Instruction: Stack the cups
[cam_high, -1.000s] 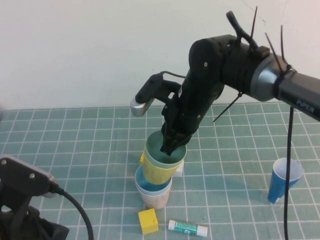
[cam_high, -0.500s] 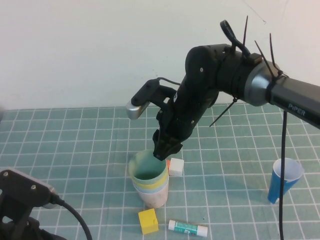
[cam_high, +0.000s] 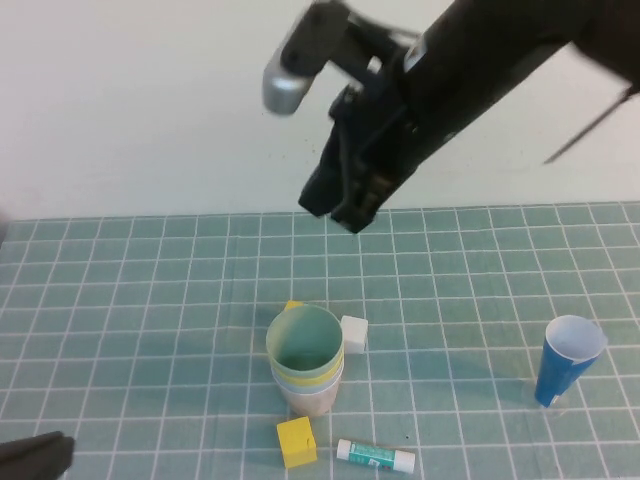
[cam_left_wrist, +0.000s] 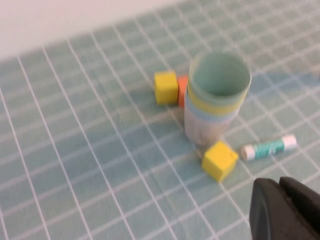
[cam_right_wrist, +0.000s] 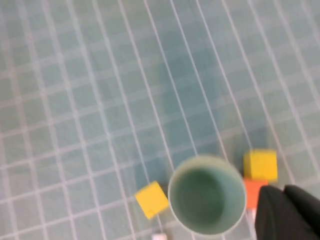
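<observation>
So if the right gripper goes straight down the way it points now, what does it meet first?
Probably the stack of cups: the right gripper hangs high above it, aimed down and a little left. Depth is unclear, so it might reach the mat beside it.

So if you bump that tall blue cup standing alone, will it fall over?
Probably. The blue cup is tall and narrows toward its base, so a nudge near the rim could tip it. It looks empty and light, so it might slide or roll away. Neither tool is near it: the right tool hangs high, the left tool also high, off to the near left.
</observation>
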